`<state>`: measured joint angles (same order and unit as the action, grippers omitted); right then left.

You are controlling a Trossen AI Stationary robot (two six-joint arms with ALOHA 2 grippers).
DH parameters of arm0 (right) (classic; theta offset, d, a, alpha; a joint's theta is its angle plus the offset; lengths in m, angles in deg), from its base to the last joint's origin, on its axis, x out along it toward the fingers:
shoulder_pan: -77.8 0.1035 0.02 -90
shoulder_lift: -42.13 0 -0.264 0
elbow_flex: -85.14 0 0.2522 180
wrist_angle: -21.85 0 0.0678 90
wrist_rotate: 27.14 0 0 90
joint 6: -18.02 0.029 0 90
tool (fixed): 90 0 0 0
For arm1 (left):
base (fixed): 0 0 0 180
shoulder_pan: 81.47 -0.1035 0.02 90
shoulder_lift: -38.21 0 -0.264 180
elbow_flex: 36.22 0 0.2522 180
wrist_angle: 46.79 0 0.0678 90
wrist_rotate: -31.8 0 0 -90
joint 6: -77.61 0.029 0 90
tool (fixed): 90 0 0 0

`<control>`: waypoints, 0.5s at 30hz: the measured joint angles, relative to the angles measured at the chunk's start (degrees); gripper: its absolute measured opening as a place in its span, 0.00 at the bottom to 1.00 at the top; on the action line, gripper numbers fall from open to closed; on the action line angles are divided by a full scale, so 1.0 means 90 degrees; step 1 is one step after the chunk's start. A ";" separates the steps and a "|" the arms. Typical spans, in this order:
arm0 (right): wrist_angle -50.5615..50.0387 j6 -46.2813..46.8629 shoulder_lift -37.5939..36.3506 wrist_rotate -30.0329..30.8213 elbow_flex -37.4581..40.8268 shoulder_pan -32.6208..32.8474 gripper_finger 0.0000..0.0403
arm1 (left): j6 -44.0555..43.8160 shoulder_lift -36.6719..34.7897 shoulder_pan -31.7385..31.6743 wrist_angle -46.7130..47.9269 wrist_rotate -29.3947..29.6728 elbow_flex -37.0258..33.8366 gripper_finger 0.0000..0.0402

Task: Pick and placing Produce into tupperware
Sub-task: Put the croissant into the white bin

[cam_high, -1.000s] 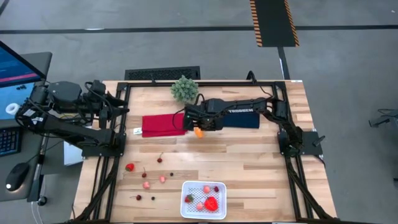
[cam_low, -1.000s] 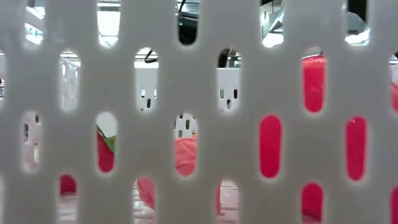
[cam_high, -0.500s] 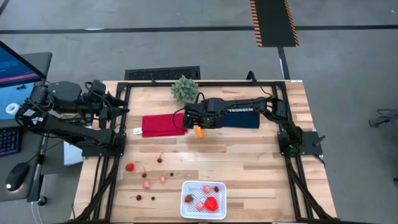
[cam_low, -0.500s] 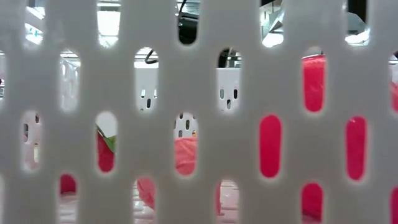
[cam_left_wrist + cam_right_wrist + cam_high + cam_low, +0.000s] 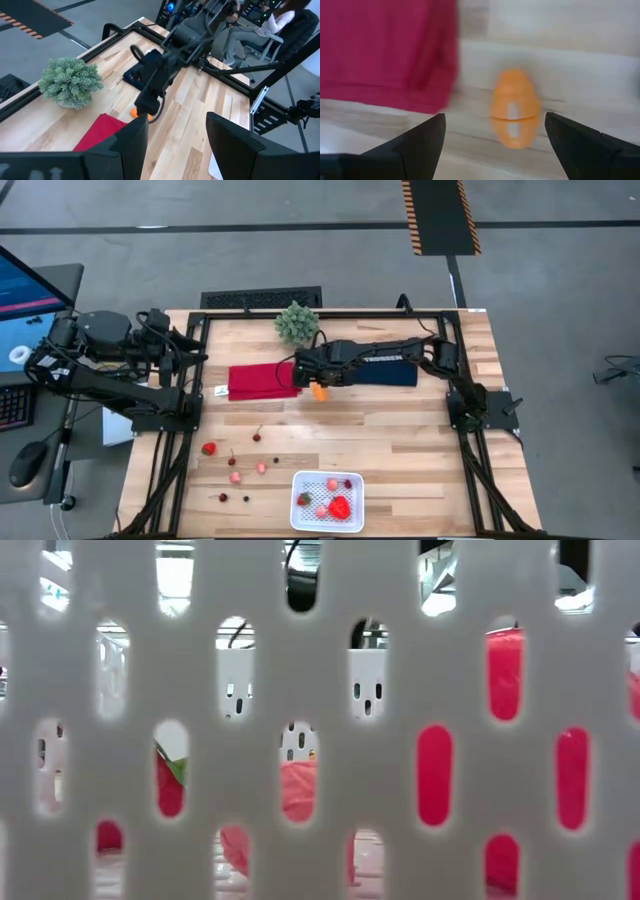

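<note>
High view: my right gripper point(image 5: 312, 383) hovers over the orange piece point(image 5: 319, 391) beside the red cloth point(image 5: 262, 380). Tupperware point(image 5: 327, 500) at the near edge holds approx. five fruits — several others lie loose on the table point(image 5: 400, 440). Right wrist view: fingers spread wide, orange piece between, not pinched. Left gripper point(image 5: 175, 140) parked, half-spread, empty.

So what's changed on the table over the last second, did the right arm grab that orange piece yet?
Almost nothing. The right pincer hangs open over the small orange toy fruit beside the red folded cloth, nothing gripped; its arm has shifted only slightly. The left pincer stays parked off the table's left edge, holding nothing. The white square tupperware and the loose toy fruits are unmoved.
</note>
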<state>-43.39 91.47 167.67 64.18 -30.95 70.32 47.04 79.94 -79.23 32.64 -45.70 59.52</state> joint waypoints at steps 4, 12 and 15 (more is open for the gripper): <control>0.0101 0.0002 0.0218 -0.0171 0.0026 0.0056 0.90 | -0.0002 0.0000 0.0000 0.0000 0.0002 0.0000 0.47; 0.0008 -0.0060 0.0343 -0.0187 0.0032 0.0225 0.85 | -0.0007 0.0000 0.0000 0.0002 0.0007 0.0000 0.47; 0.0118 -0.0120 0.0432 -0.0191 0.0003 0.0220 0.84 | -0.0010 0.0000 -0.0002 0.0002 0.0018 0.0000 0.47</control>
<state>-42.32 90.39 171.55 62.46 -30.92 72.29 46.95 79.94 -79.24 32.66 -45.55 59.52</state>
